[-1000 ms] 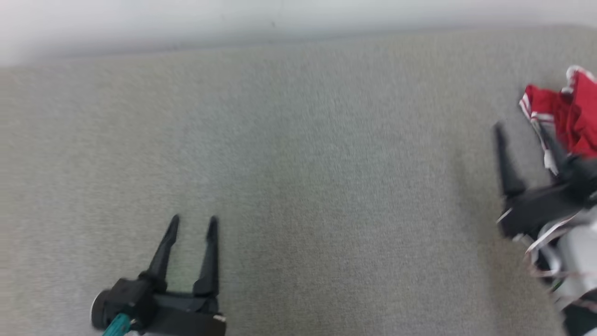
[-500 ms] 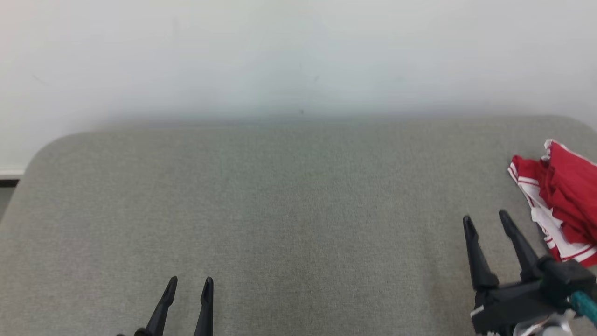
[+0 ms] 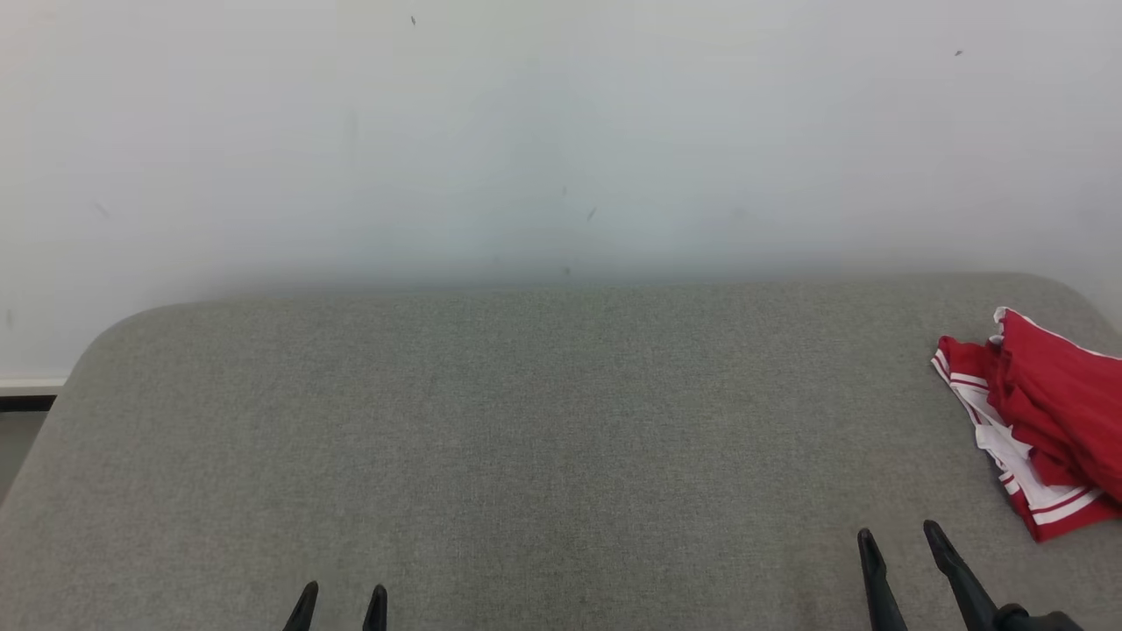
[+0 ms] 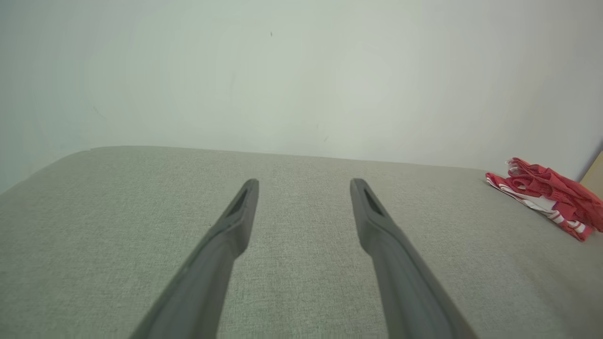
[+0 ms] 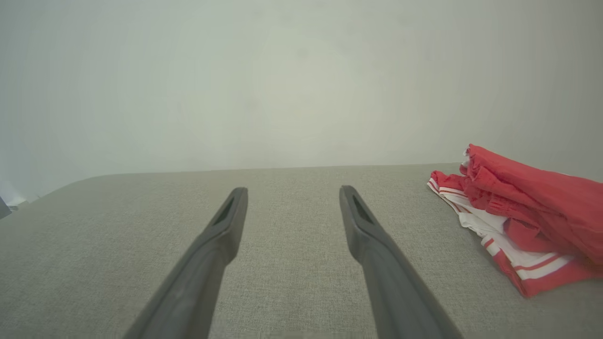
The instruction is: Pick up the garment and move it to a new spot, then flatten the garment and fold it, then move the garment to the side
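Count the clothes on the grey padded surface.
1: a bunched red garment with white stripes at the right of the grey padded surface; it runs past the head view's border, so more may be hidden.

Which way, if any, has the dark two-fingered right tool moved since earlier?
Yes: the right tool drew back toward the robot, away from the red-and-white fabric garment.
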